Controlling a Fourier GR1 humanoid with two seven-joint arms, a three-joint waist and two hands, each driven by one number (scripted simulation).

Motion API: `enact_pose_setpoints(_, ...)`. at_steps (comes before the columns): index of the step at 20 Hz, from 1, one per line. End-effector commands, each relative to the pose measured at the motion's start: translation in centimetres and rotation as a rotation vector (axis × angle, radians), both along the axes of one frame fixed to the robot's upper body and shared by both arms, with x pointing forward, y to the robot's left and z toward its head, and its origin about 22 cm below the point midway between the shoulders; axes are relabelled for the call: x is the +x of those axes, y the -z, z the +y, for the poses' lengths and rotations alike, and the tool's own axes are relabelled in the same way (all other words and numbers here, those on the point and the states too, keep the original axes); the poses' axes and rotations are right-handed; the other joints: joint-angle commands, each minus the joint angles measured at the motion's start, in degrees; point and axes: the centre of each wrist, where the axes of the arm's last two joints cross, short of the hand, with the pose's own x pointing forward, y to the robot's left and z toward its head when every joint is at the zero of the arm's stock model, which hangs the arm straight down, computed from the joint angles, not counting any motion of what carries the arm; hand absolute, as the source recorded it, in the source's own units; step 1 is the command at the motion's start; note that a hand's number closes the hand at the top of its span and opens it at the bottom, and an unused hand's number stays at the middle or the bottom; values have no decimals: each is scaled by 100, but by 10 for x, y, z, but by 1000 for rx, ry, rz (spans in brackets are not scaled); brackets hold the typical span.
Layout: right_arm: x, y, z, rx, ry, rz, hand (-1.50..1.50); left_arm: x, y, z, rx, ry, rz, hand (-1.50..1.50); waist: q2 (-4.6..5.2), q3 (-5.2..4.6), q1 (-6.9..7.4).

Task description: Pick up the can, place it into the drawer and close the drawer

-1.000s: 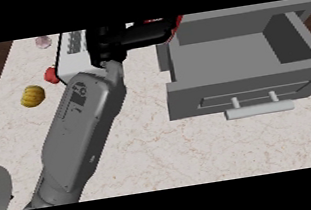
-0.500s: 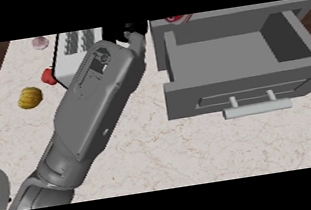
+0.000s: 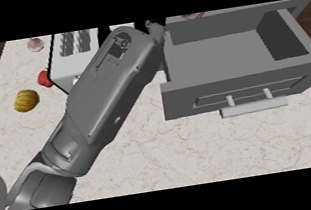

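Of the left hand [image 3: 151,25] only a dark sliver is seen at the top edge of the view, just beside the back left corner of the drawer [image 3: 218,54]. The rest is hidden by the grey left forearm [image 3: 111,88], which is laid diagonally across the table [image 3: 196,156]. Whether the hand is open or closed round anything cannot be told.

Just to the right of the hand, behind the drawer's back wall, a small red scrap is cut off by the top edge. It is judged to be the can [image 3: 191,15], though whether it is held or stands apart cannot be told.

A can is expected to be light, stiff and smooth-sided, so it is likely to slip or roll. It is best taken round the middle of its body and kept upright, not pinched at the rim.

The drawer is pulled well out, with nothing seen inside it, and its handle [image 3: 254,106] faces the robot. A white toaster [image 3: 71,44] is partly covered by the forearm, and a small yellow gourd [image 3: 26,100] lies well to the left of it. The right hand is not seen.
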Motion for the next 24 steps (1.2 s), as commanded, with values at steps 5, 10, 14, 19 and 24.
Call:
enact_pose_setpoints(5, 2, 4, -3, -9, -27, -1, -150, -4, -2, -21, 20, -23, 35, 150, 1, 5, -87)
enact_pose_setpoints(10, 19, 2, 2, 8, -31, 5, -150, 2, 8, -22, 56, -27, 38, 150, 43, 6, -127)
enact_pose_setpoints(14, 9, -2, -5, 20, -39, -11, -150, -1, 34, -18, 75, -40, 81, 150, 35, 7, -220)
enact_pose_setpoints(19, 10, -2, 5, 3, -26, -14, -150, 6, 36, -16, 110, -71, 68, -150, 52, 6, -195)
enact_pose_setpoints(24, 3, -9, -1, -19, -52, -12, -150, 8, 28, -20, 144, -137, 91, -150, 50, 9, -275)
